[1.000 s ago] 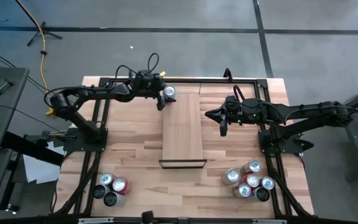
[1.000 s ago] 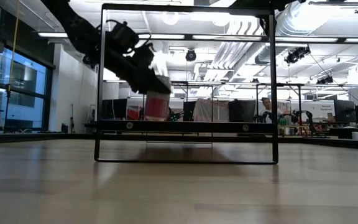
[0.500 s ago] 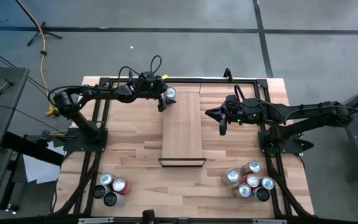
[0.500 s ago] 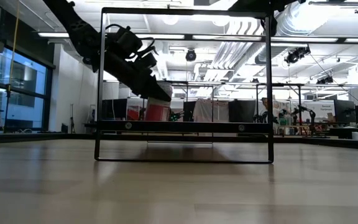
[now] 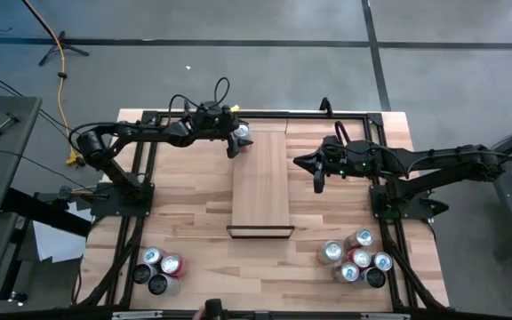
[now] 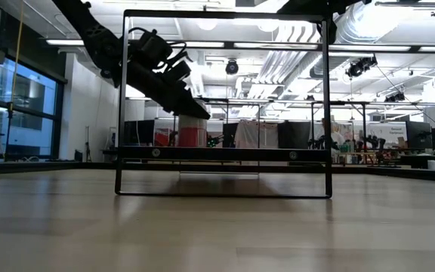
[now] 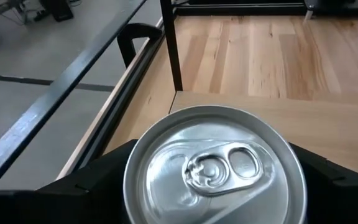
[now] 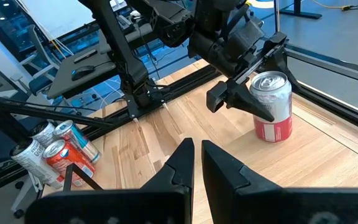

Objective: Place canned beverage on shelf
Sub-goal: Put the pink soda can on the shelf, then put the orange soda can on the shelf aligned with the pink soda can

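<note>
A: Near edge first. What's down at 7 and 5 o'clock?

B: A cluster of spare cans [image 5: 159, 269] at 7 o'clock on the table [image 5: 194, 204], a bigger cluster of cans [image 5: 356, 258] at 5 o'clock. Neither arm is near them.

A: Middle?

B: The shelf [image 5: 261, 182], a long pale plank running from 6 toward 12, black frame [image 6: 225, 102] at its near end. Plank top is bare along most of its length.

A: Right arm?

B: At 3 o'clock of the shelf, just off its edge. Right gripper [image 5: 318, 182] has its fingers [image 8: 182, 163] pressed together, holding nothing, above bare table.

A: And the can?

B: The can [image 5: 242, 132] stands upright at the shelf's far left corner, about 11 o'clock of the plank. Red body, silver top. In the low view it shows standing on the shelf board behind the frame [image 6: 191, 131].

A: Left gripper relative to it?

B: Left gripper [image 5: 237, 141] is right over the can, fingers spread apart. Left wrist view shows the can top [image 7: 215, 165] filling the gap, a dark finger [image 7: 101, 180] on each side. Right wrist view shows the fingers [image 8: 229, 93] straddling the can's upper part [image 8: 272, 106]. Can't tell whether the pads touch the wall.

A: Tilted?

B: No, upright, base flat on wood.
</note>
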